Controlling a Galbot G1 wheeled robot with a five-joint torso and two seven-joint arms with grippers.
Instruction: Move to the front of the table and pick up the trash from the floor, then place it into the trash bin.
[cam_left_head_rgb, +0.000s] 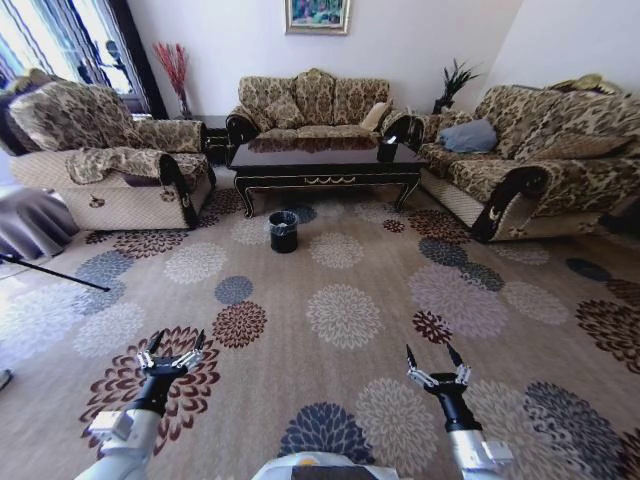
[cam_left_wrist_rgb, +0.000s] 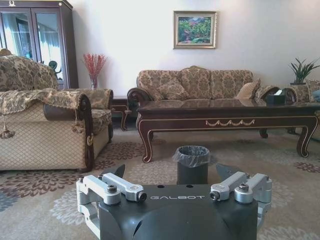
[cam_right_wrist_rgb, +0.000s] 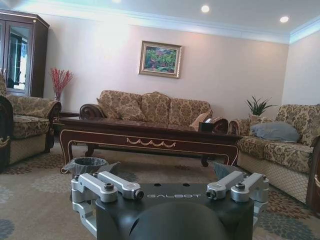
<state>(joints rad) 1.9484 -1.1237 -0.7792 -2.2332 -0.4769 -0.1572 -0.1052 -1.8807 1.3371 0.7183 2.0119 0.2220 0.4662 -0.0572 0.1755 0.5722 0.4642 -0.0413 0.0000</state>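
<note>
Both arms are held out low in front of the robot, above the flowered carpet (cam_left_head_rgb: 340, 300). The left tool (cam_left_head_rgb: 172, 345) has its two dark fingers spread wide with nothing between them, hanging over a brown-red blossom in the pattern. The right tool (cam_left_head_rgb: 434, 360) matches it on the other side, fingers parted and empty, over a pale stretch of carpet beside a small dark flower.

Well ahead of both tools stands the trash bin (cam_left_head_rgb: 284, 230), a small black cylinder with a thin clear liner bunched around its rim. It sits upright on the carpet just in front of the coffee table, nearer its left legs. From the left wrist the bin (cam_left_wrist_rgb: 192, 162) appears straight ahead between the fingertips, with the coffee table behind it, gold scrollwork on its glossy dark front.

A black tissue box (cam_left_head_rgb: 387, 151) rests on the coffee table's right end. A patterned sofa (cam_left_head_rgb: 310, 105) stands behind it, an armchair (cam_left_head_rgb: 100, 160) to the left and another sofa (cam_left_head_rgb: 520, 160) to the right.

As for the trash, I cannot pick out any loose pieces on the busy carpet from this far away.
</note>
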